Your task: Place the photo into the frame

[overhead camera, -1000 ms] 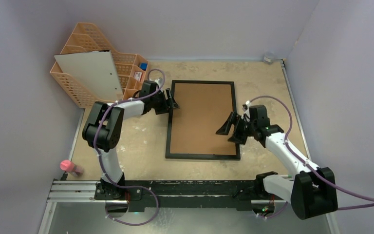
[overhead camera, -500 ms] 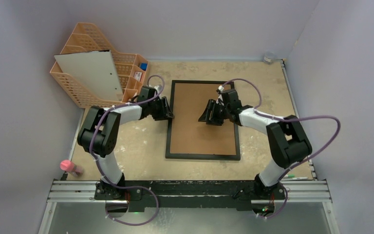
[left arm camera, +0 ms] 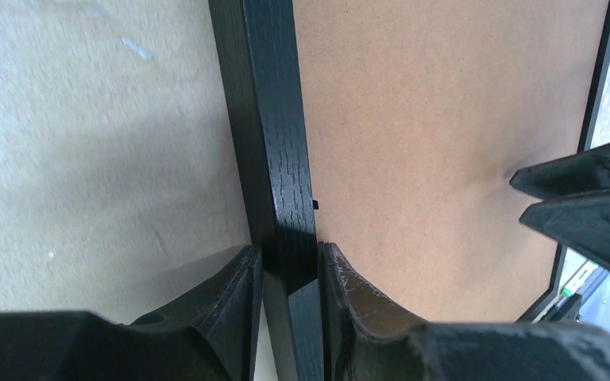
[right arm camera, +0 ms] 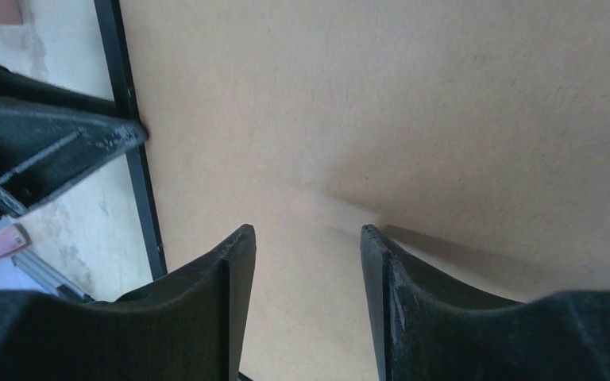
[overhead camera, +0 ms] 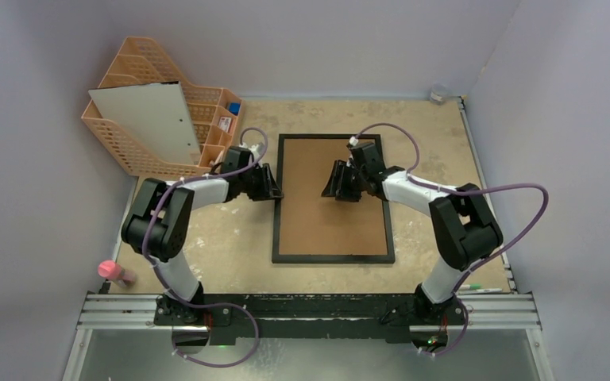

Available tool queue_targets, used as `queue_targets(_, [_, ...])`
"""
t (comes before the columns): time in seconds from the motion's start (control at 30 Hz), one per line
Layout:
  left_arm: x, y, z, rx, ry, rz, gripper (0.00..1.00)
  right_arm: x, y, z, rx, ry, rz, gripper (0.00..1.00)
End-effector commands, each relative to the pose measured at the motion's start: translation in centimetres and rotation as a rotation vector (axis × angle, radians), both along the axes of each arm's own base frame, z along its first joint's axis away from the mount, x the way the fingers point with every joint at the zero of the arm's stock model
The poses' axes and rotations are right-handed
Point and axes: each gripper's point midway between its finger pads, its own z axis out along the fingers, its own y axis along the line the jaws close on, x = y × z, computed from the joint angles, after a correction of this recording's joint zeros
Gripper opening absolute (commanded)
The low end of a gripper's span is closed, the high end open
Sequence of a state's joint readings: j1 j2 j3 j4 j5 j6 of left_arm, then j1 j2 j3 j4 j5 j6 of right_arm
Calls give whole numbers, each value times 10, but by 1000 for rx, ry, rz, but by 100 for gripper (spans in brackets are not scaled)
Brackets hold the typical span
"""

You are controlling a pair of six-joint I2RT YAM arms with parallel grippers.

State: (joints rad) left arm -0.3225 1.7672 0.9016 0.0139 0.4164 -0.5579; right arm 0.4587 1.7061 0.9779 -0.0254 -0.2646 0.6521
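The frame (overhead camera: 333,258) lies flat in the middle of the table, back up, its brown board (overhead camera: 330,214) showing. The photo is hidden. My left gripper (overhead camera: 274,188) is shut on the frame's left black border (left arm camera: 274,159), one finger on each side of it. My right gripper (overhead camera: 332,184) is open and empty, its fingertips (right arm camera: 242,246) touching or just above the brown board (right arm camera: 413,103) in the frame's upper half. The left gripper's fingers show at the left in the right wrist view (right arm camera: 55,143).
An orange basket organiser (overhead camera: 131,147) with a white board (overhead camera: 147,119) leaning in it stands at the back left. A pink bottle (overhead camera: 115,272) lies at the near left edge. A small cup (overhead camera: 438,94) sits at the back right corner. Walls close in on both sides.
My right arm has swung from the frame's right edge up and left over the brown board. My left gripper has shifted slightly down along the left border. The frame has shifted slightly.
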Motion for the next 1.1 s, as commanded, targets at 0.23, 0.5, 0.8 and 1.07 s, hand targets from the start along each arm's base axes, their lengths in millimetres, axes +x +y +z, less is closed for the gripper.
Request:
queue_targets(0.23, [-74,-28,10,-125,120,-113,6,-32,52,44,-145,-128,89,66])
queue_targets(0.5, [-93,-23,10,-143,210,-18,6,-121,88,18,-277,46,160,64])
queue_targets(0.8, [-93,-14,0,-101,212,31,5,-155,102,1,-353,118,187,40])
queue_targets(1.07, [-98,-11,-5,-89,224,30,5,-159,103,-9,-374,127,163,34])
